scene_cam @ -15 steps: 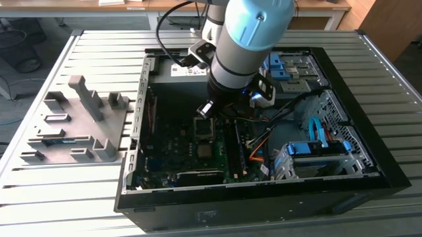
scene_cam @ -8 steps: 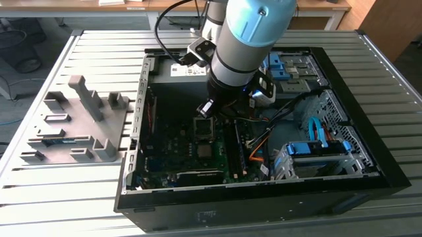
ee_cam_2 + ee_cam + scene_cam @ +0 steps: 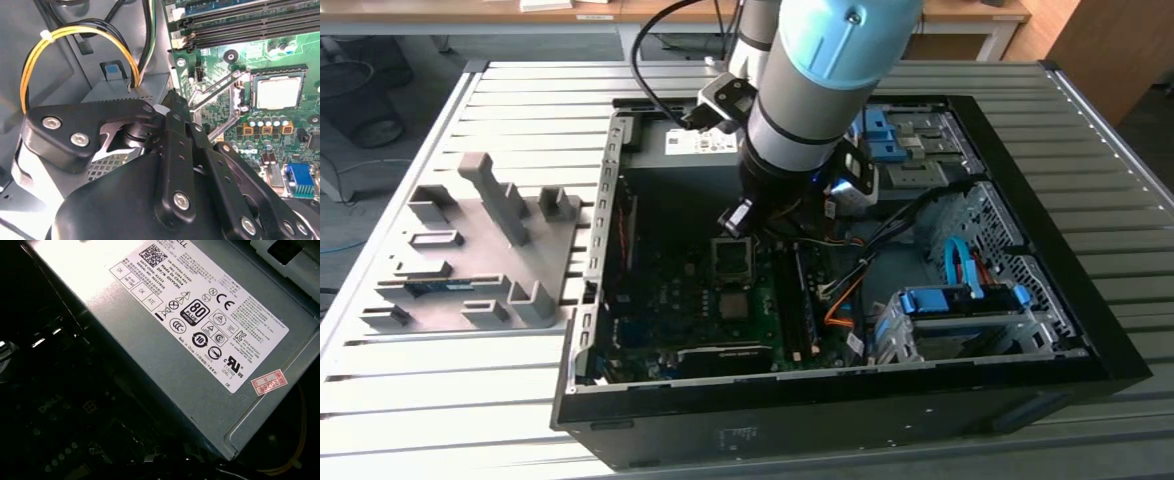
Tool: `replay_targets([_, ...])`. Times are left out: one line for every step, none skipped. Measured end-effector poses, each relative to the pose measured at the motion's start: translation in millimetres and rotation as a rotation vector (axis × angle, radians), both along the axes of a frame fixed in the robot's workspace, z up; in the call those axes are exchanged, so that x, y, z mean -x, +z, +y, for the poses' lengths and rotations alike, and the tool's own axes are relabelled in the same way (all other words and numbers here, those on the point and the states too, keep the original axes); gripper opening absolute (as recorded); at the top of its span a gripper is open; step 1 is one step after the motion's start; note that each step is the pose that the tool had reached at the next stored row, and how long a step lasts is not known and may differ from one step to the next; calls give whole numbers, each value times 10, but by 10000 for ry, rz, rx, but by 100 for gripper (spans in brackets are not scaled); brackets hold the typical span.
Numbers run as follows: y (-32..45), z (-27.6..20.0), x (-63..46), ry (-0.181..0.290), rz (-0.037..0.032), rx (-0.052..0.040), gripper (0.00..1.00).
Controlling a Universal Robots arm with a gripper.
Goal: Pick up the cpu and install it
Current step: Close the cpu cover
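On the exterior view's left, one grey holder tray (image 3: 474, 250) is sitting on the slatted worktop (image 3: 520, 100), well apart from the end effector. To its right, one open black computer case (image 3: 854, 400) is lying on that worktop, and one robot arm (image 3: 821, 80) is reaching down into it.

The end effector (image 3: 767, 215) is hanging low over the green motherboard (image 3: 720, 310), just above the socket area. In the second wrist view, its black linkages (image 3: 175, 165) are taking up the foreground, and the fingers are fully shut, though I cannot tell whether they are holding anything, because their gripping faces are hidden.

Beyond the end effector in that view, one cpu (image 3: 278, 92) is sitting square in its socket, with the metal retention frame (image 3: 220, 100) standing swung open beside it. Near the end effector, one looped bundle of yellow wires (image 3: 35, 65) is arching over grey metal, and memory slots (image 3: 240, 25) are running along the board's far edge.

In the first wrist view, one grey power supply (image 3: 165, 355) with a white label (image 3: 200, 305) is lying close by.

On the exterior view's right, one drive cage with blue cables (image 3: 961, 300) is sitting inside the case, well beyond the end effector.
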State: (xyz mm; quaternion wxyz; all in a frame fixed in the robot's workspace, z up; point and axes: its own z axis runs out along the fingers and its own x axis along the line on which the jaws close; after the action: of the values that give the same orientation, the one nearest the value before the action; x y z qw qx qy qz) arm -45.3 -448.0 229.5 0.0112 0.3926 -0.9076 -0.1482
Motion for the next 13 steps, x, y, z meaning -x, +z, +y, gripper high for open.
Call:
replay_targets([9, 0, 0, 27, 1, -3, 10])
replay_targets([19, 1, 0, 53, 0, -7, 10])
replay_targets([27, 0, 0, 77, 1, -9, 10])
replay_targets([32, 0, 0, 96, -1, -13, 10])
replay_targets([37, 0, 0, 111, -1, -18, 10])
replay_targets([39, 1, 0, 122, -2, -23, 10])
replay_targets([40, 1, 0, 131, -2, -30, 10])
replay_targets([45, 0, 0, 149, -1, -39, 10])
replay_targets([51, -2, 0, 165, 0, -53, 10])
replay_targets([55, -3, 0, 174, -1, -63, 10])
replay_targets([60, -3, 0, 183, -1, -73, 10])
replay_targets([66, -4, 0, 193, -1, -82, 10])
replay_targets([70, -5, 0, 202, -1, -92, 10])
